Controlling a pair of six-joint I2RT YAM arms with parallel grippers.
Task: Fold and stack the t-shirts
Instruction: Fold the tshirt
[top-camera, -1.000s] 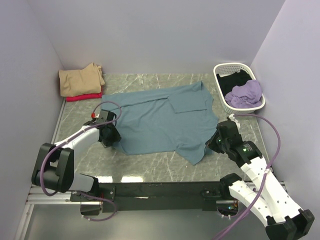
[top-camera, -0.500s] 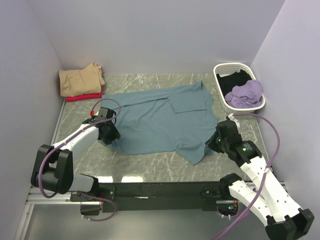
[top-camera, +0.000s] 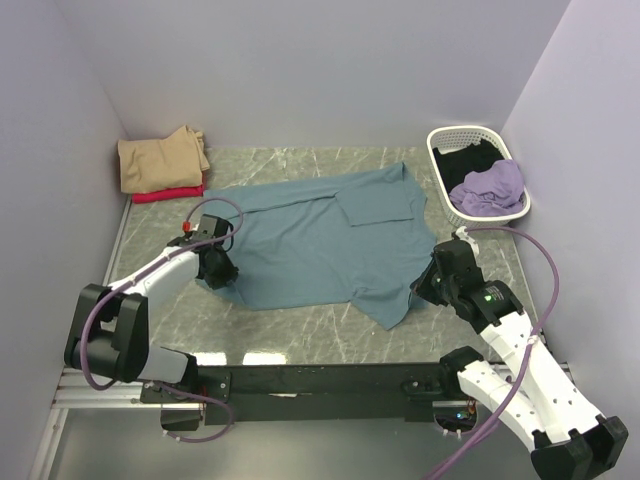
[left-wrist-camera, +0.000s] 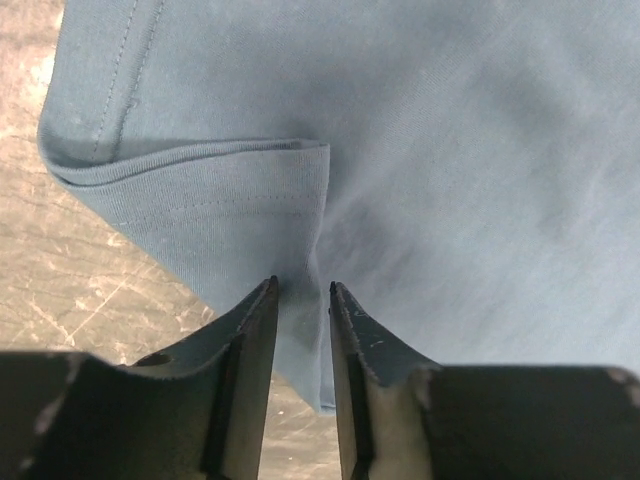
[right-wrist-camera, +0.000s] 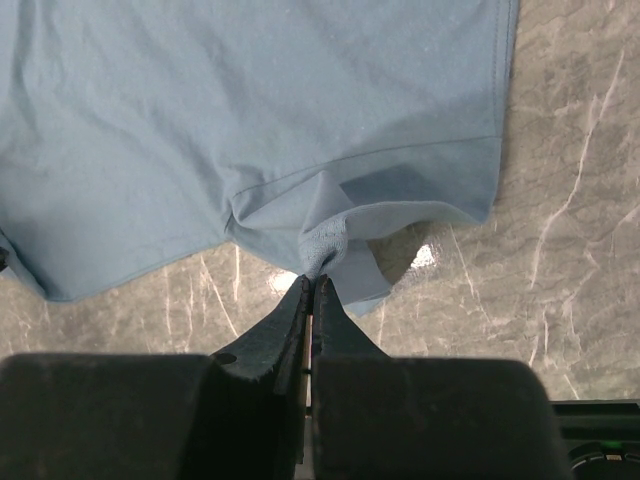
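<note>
Left tool sits on the near-left hem of the teal t-shirt, which lies spread across the middle of the counter. The right tool is at its near-right corner. A folded tan t-shirt lies on a red t-shirt at far left.

Left wrist view: the fingers are still partly open, straddling the doubled hem.

Right wrist view: the fingers are clamped tight on a bunched bit of hem.

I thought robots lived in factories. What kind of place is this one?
Probably a small robot test booth, not a home or factory. Plain lilac walls box in one marble-look table, a left arm and a right arm are bolted at its near edge, and a teal t-shirt lies spread for folding.
</note>
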